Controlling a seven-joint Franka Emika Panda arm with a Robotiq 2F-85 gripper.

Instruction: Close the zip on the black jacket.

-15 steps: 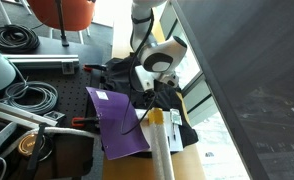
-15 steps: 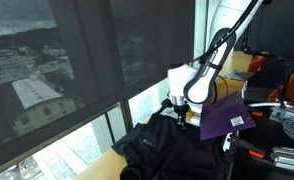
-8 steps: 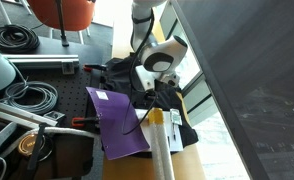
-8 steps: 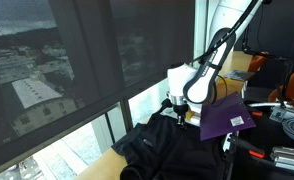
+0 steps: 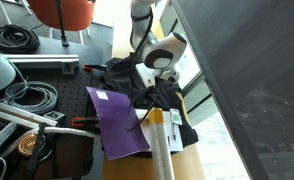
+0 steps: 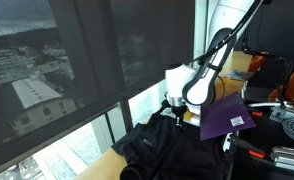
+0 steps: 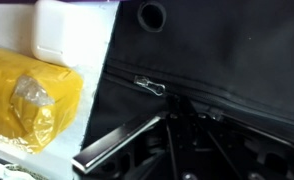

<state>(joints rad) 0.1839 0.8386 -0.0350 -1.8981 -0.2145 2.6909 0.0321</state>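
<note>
The black jacket [image 5: 127, 72] lies rumpled on the table beside the window; it also shows in the other exterior view [image 6: 162, 150] and fills the wrist view [image 7: 227, 50]. The zip [image 7: 237, 98] runs as a thin line across the fabric, with its small metal pull [image 7: 150, 86] lying flat to the left. My gripper [image 7: 180, 112] is down on the jacket, its fingers drawn together at the zip line just right of the pull. It shows in both exterior views [image 5: 159, 90] [image 6: 177, 112]. The fingertips themselves are dark and hard to make out.
A purple folder [image 5: 117, 122] [image 6: 227, 118] lies next to the jacket. A white and yellow roll [image 5: 159, 140] stands in front. A yellow packet [image 7: 27, 100] and a white block [image 7: 72, 30] sit beside the jacket's edge. Cables and tools [image 5: 27, 95] crowd the neighbouring bench.
The gripper and wrist have shifted very slightly along the jacket; nothing else has moved.
</note>
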